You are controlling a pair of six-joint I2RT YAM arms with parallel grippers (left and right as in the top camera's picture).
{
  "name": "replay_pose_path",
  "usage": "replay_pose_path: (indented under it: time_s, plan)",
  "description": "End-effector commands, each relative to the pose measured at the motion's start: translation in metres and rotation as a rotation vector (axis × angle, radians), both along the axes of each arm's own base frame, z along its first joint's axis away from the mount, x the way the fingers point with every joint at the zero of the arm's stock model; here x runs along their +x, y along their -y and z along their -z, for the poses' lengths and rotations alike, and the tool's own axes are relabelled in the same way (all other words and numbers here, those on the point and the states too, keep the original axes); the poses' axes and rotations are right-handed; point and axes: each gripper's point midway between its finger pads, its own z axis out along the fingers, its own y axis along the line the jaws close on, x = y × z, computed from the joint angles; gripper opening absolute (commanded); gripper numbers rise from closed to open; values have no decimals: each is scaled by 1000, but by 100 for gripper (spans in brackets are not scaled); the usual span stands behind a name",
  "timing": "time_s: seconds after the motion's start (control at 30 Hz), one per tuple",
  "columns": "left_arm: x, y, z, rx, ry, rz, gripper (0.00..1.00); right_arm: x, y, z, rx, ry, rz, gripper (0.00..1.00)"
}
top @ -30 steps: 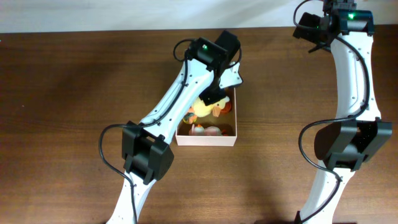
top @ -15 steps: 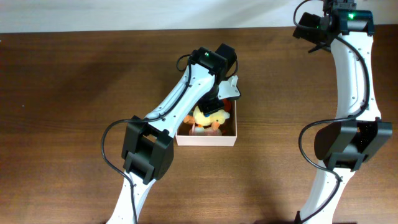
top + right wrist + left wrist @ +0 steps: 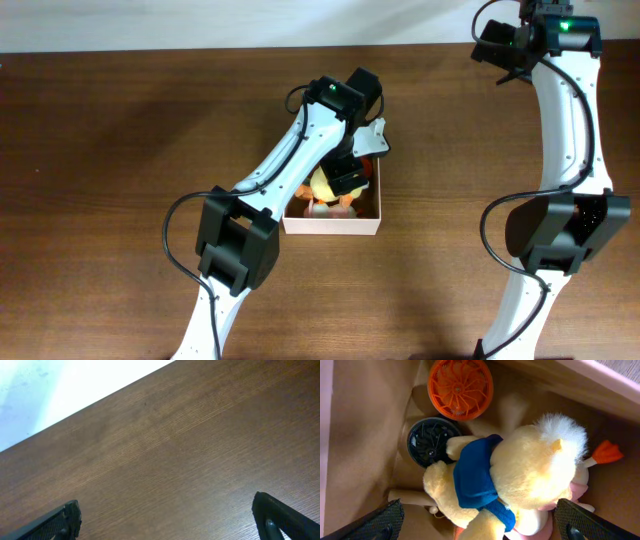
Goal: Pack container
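Note:
The container [image 3: 335, 223], a shallow white box with a tan inside [image 3: 365, 435], sits mid-table. In it lies a yellow plush duck [image 3: 525, 475] with a blue scarf, beside an orange ribbed disc [image 3: 460, 387] and a dark disc [image 3: 427, 442] and on top of a pink toy [image 3: 580, 487]. My left gripper [image 3: 352, 168] hangs over the box, open, its fingertips [image 3: 382, 522] on either side of the duck and apart from it. My right gripper [image 3: 167, 520] is open over bare wood at the table's far right back, holding nothing.
The brown wooden table [image 3: 120, 150] surrounds the box on all sides. A white wall strip [image 3: 60, 385] runs along the table's back edge. The right arm [image 3: 565, 130] rises along the right side, well away from the box.
The left gripper has opened and let go of the plush duck, which now lies in the container. The gripper shifted slightly toward the box's middle. The right arm has not moved.

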Motion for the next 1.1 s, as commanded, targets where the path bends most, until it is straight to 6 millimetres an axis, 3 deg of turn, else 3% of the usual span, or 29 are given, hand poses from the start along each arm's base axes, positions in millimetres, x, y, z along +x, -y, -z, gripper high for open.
replay_pose_path:
  time_s: [0.0, 0.17, 0.43, 0.47, 0.5, 0.57, 0.6, 0.63, 0.83, 1.07]
  plan:
    - [5, 3, -11, -35, 19, 1, 99, 1, -3, 4, 9, -4, 4, 99]
    - [18, 12, -29, -84, 79, -20, 99, 1, -3, 4, 9, -4, 4, 99]
    - [16, 27, -31, -151, 66, -7, 99, 1, -3, 4, 9, -4, 4, 99]
    - [15, 27, -31, -150, 65, -6, 96, 1, -3, 4, 9, -4, 4, 99]
    - [15, 27, -31, -149, 62, -6, 79, 1, -3, 4, 9, -4, 4, 99]
    - [12, 25, -30, -141, 52, -7, 22, 1, -3, 4, 9, -4, 4, 99]
    - [9, 23, -29, -133, 39, -20, 7, 1, -3, 4, 9, -4, 4, 99]
    - [8, 22, -29, -129, 31, -32, 2, 1, -3, 4, 9, -4, 4, 99]
    - [-2, 15, -28, -104, -15, -84, 2, 1, -3, 4, 9, -4, 4, 99]
    - [-18, 21, -28, -134, -85, -76, 2, 1, -3, 4, 9, -4, 4, 99]
